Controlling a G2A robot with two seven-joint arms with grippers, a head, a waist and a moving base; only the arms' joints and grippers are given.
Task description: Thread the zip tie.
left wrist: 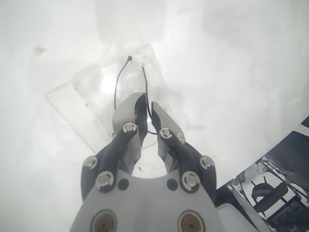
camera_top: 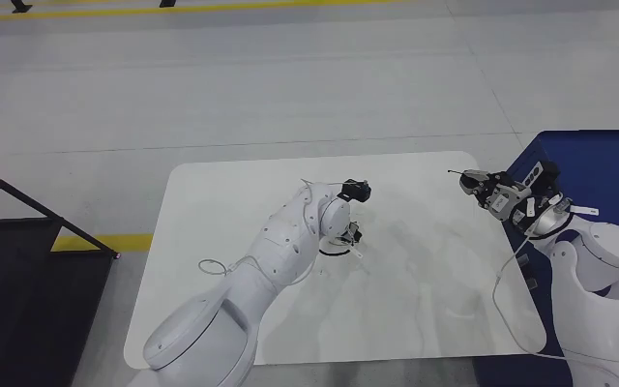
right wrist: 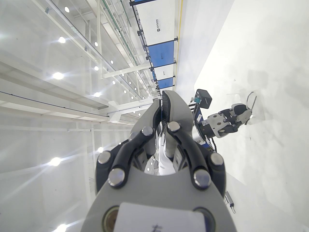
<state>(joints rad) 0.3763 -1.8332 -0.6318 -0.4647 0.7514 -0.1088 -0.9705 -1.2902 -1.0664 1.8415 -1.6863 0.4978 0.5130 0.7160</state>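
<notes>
The zip tie (left wrist: pixel 145 85) is held clamped between the fingers of the left gripper (left wrist: pixel 147 100), with only the strap's thickness left between the pads. The strap is bent into a narrow U, and the bend is tucked back toward the palm. One leg is led straight out past the fingertips, along the fingers' own line, and ends in the plain tail (left wrist: pixel 143 68). The other leg is passed behind the outer face of one finger and is carried up beside the first to the small square head (left wrist: pixel 129 58). Both ends are thus found ahead of the fingertips, near each other but apart. The head is set a little farther out than the tail and off to one side, and the tail is not yet entered in it. Beneath them a clear plastic tray (left wrist: pixel 72 102) is seen lying on the white table (left wrist: pixel 36 146).

The right gripper (right wrist: pixel 162 98) is seen with its fingers brought together, and a thin dark strap juts out from between them. It is held well apart from the left fingers, with its tips turned toward them.

The coming move is judged to turn on the sideways gap between tail and head. Since the nearer fingers are taken up with the strap, one free end would have to be steered across that gap
</notes>
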